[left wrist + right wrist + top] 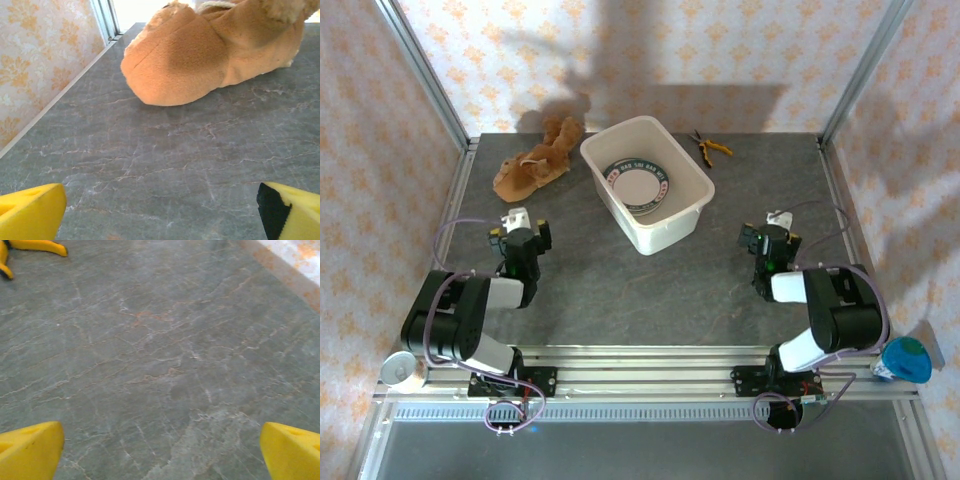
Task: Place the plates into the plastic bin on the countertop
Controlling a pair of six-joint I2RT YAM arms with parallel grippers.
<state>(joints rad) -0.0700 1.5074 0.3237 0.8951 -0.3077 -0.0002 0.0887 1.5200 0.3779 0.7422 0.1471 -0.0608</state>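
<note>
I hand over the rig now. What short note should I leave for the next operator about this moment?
Left pincer: open, empty, low over the dark grey stone-look countertop, facing the brown plush toy.
Right pincer: open, empty, above bare countertop.
Round white plates, top one green-rimmed: stacked inside the large white rectangular plastic bin.
Done: every plate in sight is in the bin.
Left: probably nothing; confirm, then park both arms.

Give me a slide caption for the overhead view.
Plates sit inside the bin; left gripper and right gripper hang open and empty over the countertop.
</note>
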